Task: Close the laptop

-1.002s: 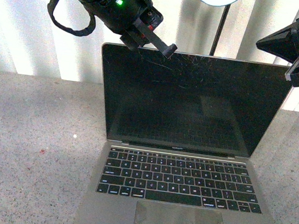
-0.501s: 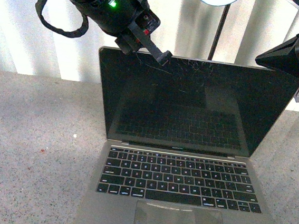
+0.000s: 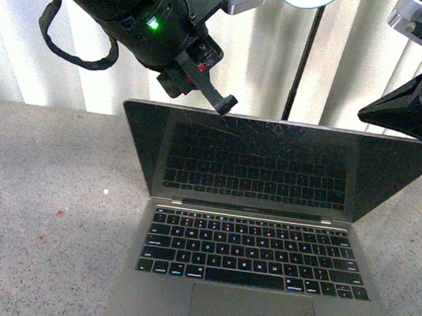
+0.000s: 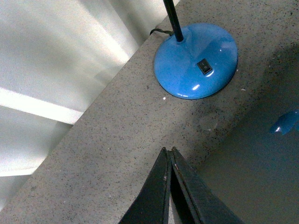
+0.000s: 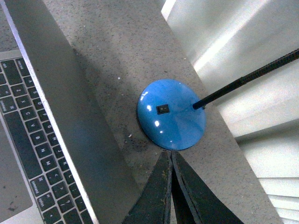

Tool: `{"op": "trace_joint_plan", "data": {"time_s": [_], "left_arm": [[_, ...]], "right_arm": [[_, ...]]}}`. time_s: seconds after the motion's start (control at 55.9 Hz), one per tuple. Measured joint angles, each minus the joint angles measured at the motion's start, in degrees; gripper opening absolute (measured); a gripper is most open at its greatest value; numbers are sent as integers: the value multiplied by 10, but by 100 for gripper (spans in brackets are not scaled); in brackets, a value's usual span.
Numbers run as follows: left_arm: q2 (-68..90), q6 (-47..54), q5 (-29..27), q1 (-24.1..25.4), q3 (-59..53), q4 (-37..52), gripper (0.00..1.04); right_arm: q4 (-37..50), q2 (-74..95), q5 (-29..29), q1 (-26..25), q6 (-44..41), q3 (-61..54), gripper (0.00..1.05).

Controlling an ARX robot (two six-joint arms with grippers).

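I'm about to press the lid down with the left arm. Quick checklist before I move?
1. Left gripper at the laptop lid's top edge: ok, tip on the edge.
2. Left gripper shut for pushing: ok.
3. Keyboard free of objects: ok.
4. Right gripper out of the lid's path: ok, shut, behind the lid above the lamp base.
5. Lamp base apart from the lid: ok.
6. Lid closed: not ok, only tilted forward.

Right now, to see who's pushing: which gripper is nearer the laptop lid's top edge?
Left. The left gripper is at the top edge of the laptop; the right gripper is apart, behind the lid.
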Motion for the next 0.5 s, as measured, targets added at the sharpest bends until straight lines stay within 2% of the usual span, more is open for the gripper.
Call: {"op": "trace_joint_plan", "data": {"time_s": [0.501], "left_arm": [[-29, -5, 31, 5, -70, -17, 4]], "right_arm": [[-37, 0, 7, 10, -49, -30, 3]]}}
